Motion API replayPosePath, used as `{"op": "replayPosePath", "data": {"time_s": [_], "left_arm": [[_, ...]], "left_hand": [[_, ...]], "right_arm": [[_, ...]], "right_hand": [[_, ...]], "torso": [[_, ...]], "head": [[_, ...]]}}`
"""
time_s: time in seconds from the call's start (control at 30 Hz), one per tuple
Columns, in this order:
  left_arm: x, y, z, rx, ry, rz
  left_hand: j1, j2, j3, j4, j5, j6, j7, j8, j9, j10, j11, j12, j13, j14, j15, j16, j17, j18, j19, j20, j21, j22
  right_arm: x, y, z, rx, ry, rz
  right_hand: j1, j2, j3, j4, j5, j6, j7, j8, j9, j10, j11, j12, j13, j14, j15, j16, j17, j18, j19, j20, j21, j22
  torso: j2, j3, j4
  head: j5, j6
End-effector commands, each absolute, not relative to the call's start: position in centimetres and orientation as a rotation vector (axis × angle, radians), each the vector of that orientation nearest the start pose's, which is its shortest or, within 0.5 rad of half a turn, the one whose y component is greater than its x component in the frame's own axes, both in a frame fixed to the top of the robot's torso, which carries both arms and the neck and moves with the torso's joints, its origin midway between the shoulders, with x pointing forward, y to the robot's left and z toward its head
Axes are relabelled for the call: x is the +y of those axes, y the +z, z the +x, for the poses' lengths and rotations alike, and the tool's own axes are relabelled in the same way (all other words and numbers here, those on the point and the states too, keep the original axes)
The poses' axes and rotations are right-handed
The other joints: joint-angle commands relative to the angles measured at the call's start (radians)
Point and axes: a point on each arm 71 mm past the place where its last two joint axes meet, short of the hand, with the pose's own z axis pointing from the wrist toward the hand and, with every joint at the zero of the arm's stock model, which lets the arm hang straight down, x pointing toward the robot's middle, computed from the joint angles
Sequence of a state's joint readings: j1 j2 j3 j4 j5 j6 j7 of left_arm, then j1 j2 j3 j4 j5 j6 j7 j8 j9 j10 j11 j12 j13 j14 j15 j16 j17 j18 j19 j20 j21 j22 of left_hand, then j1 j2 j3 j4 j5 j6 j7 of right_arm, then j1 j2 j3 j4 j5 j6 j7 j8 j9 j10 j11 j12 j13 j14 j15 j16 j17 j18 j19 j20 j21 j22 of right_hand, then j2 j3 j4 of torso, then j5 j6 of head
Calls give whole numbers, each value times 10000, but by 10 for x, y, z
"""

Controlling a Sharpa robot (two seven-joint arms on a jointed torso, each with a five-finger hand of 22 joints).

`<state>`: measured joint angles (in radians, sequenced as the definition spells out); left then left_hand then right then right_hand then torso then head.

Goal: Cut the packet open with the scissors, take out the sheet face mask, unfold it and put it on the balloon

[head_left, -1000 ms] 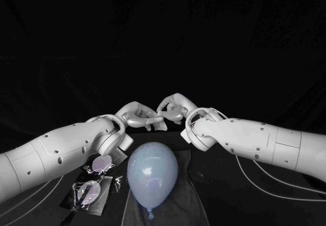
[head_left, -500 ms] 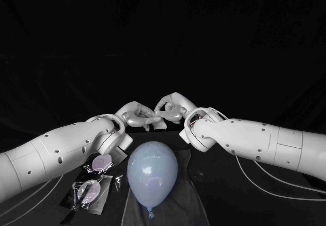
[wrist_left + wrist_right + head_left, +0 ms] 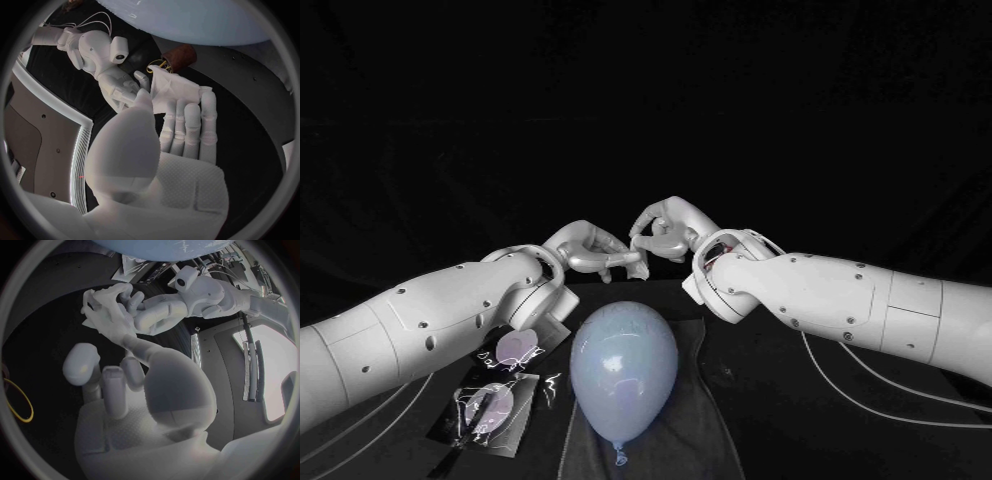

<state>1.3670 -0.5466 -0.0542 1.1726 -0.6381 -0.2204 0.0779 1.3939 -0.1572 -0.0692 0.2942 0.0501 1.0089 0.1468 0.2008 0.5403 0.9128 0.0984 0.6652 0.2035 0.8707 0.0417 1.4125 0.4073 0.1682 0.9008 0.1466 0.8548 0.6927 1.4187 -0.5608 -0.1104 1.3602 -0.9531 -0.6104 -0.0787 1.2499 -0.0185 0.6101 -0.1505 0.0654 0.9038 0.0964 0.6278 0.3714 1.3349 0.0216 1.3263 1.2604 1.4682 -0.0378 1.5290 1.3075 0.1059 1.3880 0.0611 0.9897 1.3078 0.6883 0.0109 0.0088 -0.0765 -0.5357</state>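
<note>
Together left hand (image 3: 596, 250), right hand (image 3: 668, 228) pinch folded mask (image 3: 172, 90) just beyond balloon (image 3: 625, 365).

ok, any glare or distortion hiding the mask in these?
Left wrist view: fisheye bends edges, but the mask, pinched by the left hand, stands out plainly. Right wrist view: the mask blends into the pale fingers of the right hand. Head view: surroundings sink to black; the balloon shows a soft sheen, not blown out.
</note>
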Motion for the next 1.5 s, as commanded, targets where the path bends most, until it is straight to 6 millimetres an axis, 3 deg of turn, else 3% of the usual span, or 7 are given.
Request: {"op": "replayPosePath", "data": {"time_s": [0.03,0.63,0.9,1.17,1.23,1.33,1.5], "left_arm": [[145,-124,568,16879,-10987,-4389],[137,-125,564,17076,-11227,-4165],[140,-124,565,16755,-11069,-4427],[141,-124,566,16690,-11097,-4693],[141,-124,566,16712,-11193,-4777],[141,-125,566,16772,-11344,-4802],[143,-125,564,16888,-11608,-4811]], "left_hand": [[-124,-11,-164,6,-32,-79,19,34,24,-99,-2,51,21,50,48,60,13,134,63,12,31,16],[-662,-627,-834,50,-20,-947,324,-43,216,-1113,287,343,244,-244,300,98,24,112,-98,187,-81,46],[214,345,-116,-19,-26,-758,182,294,421,-1107,176,857,462,-98,218,278,61,152,5,176,20,136],[478,762,328,-35,-22,-561,20,499,473,-1013,42,1169,571,17,106,371,75,156,48,102,93,207],[1302,1337,939,-207,-18,-486,-140,542,453,-1041,-55,1174,556,29,24,374,69,159,44,59,108,231],[2479,1704,1949,-532,-5,-384,-137,585,411,-1071,-81,970,409,-39,-50,318,42,155,5,-42,183,315],[2703,1289,3812,-663,-15,-289,-20,869,570,-729,-81,714,149,-96,-48,213,-19,129,-278,-132,642,772]], "right_arm": [[-114,-92,537,13909,9204,2472],[-106,-97,544,14189,8874,2314],[-102,-97,542,14211,8917,2182],[-101,-98,541,14215,8911,2110],[-102,-98,541,14214,8876,2116],[-103,-98,543,14200,8801,2145],[-107,-98,546,14155,8658,2216]], "right_hand": [[-173,-44,149,-20,229,111,12,80,-14,98,-19,70,51,748,-68,50,1565,-59,58,5,65,1311],[-599,-491,702,-80,2237,295,-76,376,-120,439,-101,355,480,826,-149,130,1809,-117,169,-75,551,1394],[-692,-610,757,-67,2846,354,-113,474,-150,566,-135,474,647,852,-182,163,1903,-142,212,-104,758,1429],[-732,-680,789,-69,3221,394,-139,534,-169,645,-160,548,752,868,-204,182,1958,-157,236,-126,881,1449],[-732,-680,789,-69,3221,394,-139,534,-169,645,-160,548,752,868,-204,182,1958,-157,236,-126,881,1449],[-735,-685,790,-70,3244,397,-141,539,-171,644,-162,546,750,873,-206,189,1977,-155,233,-128,877,1447],[-738,-687,789,-69,3249,398,-141,541,-172,634,-162,534,736,872,-207,189,1976,-155,233,-129,878,1447]], "torso": [[5,11,5],[7,4,10],[6,1,2],[-1,5,4],[-1,6,2],[2,6,1],[5,4,2]], "head": [[17,-34],[-9,-46],[-18,-53],[-8,-48],[-1,-42],[-5,-45],[-12,-64]]}}
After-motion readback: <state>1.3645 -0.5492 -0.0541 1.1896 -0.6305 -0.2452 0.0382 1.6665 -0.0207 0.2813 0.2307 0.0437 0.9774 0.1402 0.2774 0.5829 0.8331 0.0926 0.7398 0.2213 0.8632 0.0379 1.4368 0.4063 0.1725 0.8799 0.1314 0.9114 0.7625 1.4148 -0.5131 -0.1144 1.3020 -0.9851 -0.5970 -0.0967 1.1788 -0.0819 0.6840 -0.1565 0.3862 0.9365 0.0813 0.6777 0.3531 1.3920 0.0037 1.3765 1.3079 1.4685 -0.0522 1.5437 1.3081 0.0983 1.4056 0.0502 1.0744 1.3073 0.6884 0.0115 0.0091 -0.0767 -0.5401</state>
